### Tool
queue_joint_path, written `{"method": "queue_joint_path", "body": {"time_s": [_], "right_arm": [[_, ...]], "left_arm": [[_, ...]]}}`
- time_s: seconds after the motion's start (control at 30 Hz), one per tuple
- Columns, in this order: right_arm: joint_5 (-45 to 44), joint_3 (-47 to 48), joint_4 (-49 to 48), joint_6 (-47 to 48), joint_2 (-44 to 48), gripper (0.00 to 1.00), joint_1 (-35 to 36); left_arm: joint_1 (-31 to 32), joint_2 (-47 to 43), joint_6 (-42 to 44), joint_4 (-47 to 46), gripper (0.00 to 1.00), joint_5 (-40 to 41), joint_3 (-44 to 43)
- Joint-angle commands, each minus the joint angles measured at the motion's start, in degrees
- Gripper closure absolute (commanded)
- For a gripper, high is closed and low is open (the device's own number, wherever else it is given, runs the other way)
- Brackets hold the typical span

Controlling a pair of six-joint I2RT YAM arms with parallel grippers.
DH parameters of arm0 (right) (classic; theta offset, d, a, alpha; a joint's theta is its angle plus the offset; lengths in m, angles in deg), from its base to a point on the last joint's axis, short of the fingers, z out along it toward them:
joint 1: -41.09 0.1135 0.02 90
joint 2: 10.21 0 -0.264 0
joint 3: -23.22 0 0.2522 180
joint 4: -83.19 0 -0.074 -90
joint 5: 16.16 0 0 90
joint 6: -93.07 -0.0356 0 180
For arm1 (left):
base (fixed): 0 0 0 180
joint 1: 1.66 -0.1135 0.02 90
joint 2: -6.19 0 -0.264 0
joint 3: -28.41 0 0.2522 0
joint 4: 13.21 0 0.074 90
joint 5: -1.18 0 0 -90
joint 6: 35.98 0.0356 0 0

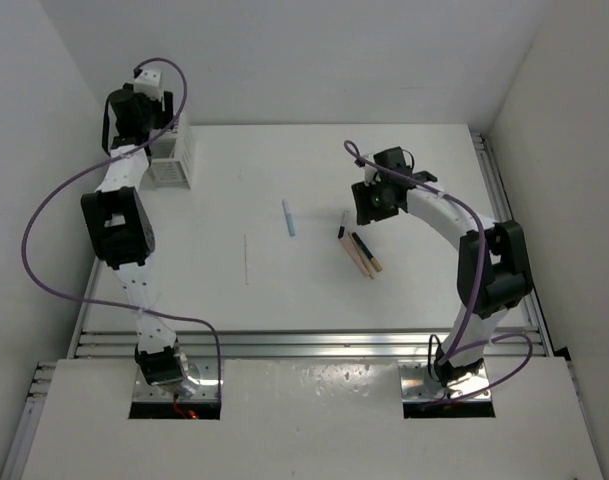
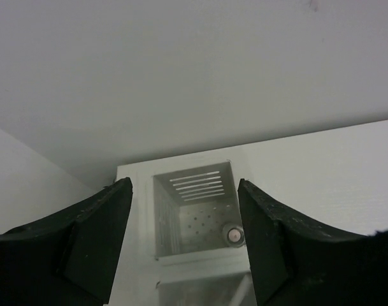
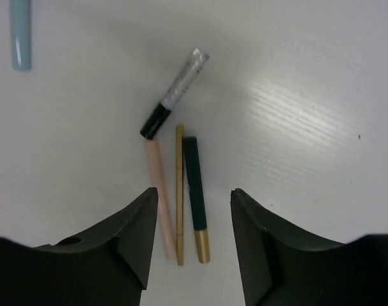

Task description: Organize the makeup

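- Right hand [image 3: 194, 199] hangs spread over bunched sticks [image 3: 179, 191] at 3 o'clock on the counter [image 1: 284, 290]; closing now could easily grab several, or send one rolling.
- Left hand [image 2: 184, 185], spread and empty, hovers over white box [image 2: 195, 185] at 10 o'clock.

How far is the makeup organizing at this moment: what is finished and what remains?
Done: two items are inside the white slatted box, with the left gripper open above it. In hand: nothing is gripped; the right gripper is open over the peach-pink stick, thin gold stick and dark stick. Left: those three, the glitter tube, the light blue stick and the thin grey stick, none boxed yet.
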Motion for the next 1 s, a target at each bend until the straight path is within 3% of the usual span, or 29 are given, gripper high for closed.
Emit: {"method": "queue_joint_path", "body": {"time_s": [0.0,0.07,0.2,0.37,0.5,0.73,0.97], "right_arm": [[-2.4,-1.3,6.8,-0.1,1.2,0.51,0.1],[-2.5,-4.3,5.3,-1.4,1.8,0.51,-0.1],[-2.8,-7.2,3.8,-2.8,3.3,0.44,-0.1],[-2.7,-7.3,5.6,-3.3,3.1,0.33,0.1],[-3.1,-7.8,7.0,-3.7,3.6,0.33,0.1],[-4.5,-11.6,7.8,-4.2,6.1,0.33,0.1],[-5.8,-17.0,9.1,-4.2,9.6,0.33,0.2]], "left_arm": [[0.1,-10.0,3.3,5.9,0.28,-1.8,0.1],[1.3,-15.1,5.9,10.4,0.42,-2.4,2.2],[9.0,-26.1,13.5,24.6,0.46,-1.6,14.3],[15.7,-34.6,1.1,34.1,0.39,-0.3,27.1],[22.1,-36.9,-14.5,37.1,0.39,3.9,38.5],[32.1,-36.1,-22.3,37.1,0.38,12.3,45.9],[32.6,-35.0,-27.6,37.6,0.38,15.7,48.6]]}}
